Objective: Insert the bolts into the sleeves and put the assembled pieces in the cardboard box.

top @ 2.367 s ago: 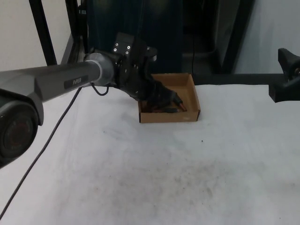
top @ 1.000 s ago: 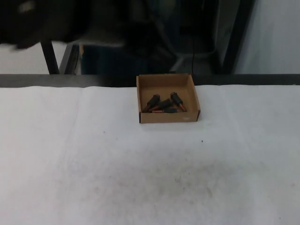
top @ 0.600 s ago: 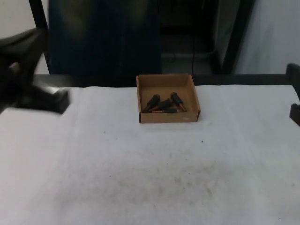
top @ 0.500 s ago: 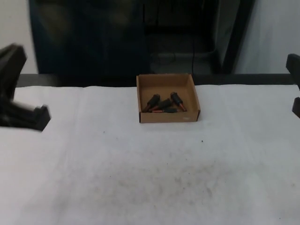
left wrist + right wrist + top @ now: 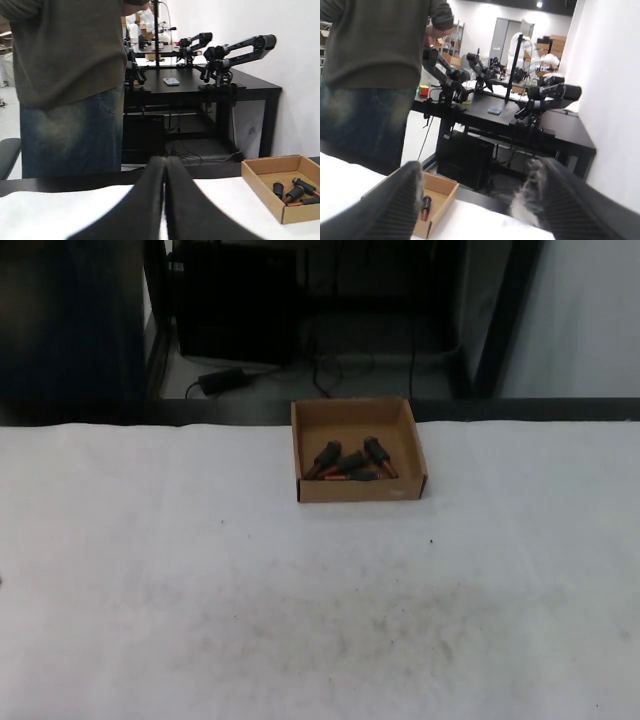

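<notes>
High view: the cardboard box (image 5: 358, 489) is sitting upper centre on the bench (image 5: 320, 620), and every assembled piece (image 5: 350, 462) I can see is lying inside it, so the job is looking done. Left wrist view: the left gripper (image 5: 164, 165) is showing its fingers pressed together, carrying nothing. Right wrist view: the right gripper (image 5: 477, 170) is hanging with its fingers spread apart, empty.

High view: behind arms, facing forward and down, bench (image 5: 300, 620) mid-distance. Left wrist view: low, level, sighting past left gripper (image 5: 165, 160). Right wrist view: low, seemingly tilted upward, past right gripper (image 5: 479, 165). All share cardboard box (image 5: 358, 490), ahead of both grippers.
</notes>
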